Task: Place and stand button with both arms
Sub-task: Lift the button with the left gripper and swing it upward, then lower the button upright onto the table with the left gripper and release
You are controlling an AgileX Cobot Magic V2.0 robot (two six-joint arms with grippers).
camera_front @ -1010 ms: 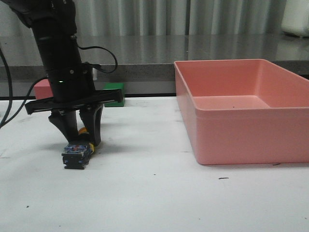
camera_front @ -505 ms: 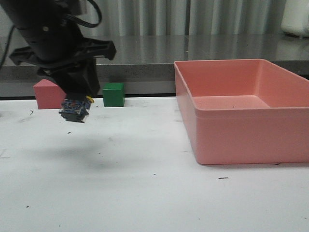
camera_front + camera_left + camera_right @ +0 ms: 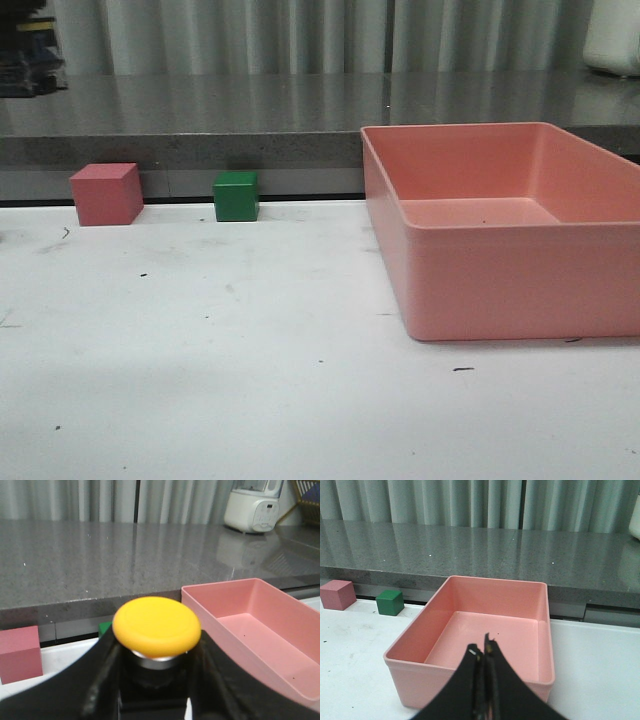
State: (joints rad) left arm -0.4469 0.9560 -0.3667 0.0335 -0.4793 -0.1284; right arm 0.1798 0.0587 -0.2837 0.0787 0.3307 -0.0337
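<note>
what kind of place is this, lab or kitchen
Probably a lab test bench: a scuffed white table holding only a pink bin and colored cubes, though a stone counter with an appliance stands behind.

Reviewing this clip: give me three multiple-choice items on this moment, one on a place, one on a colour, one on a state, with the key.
1. Where is the button?
A. Inside the pink bin
B. Between the fingers of the left gripper
C. On the table beside the green cube

2. What colour is the button's cap?
A. Yellow
B. Red
C. Blue

3. How does the right gripper stand?
A. Wide open
C. Shut on the green cube
B. Shut, holding nothing

Key: 1 B, the left wrist view shows the left gripper clamped on the button's body, below the cap. 2 A, the cap is plainly yellow there. 3 B, the right wrist view shows its fingertips pressed together over the pink bin, with the green cube far off by the counter.
</note>
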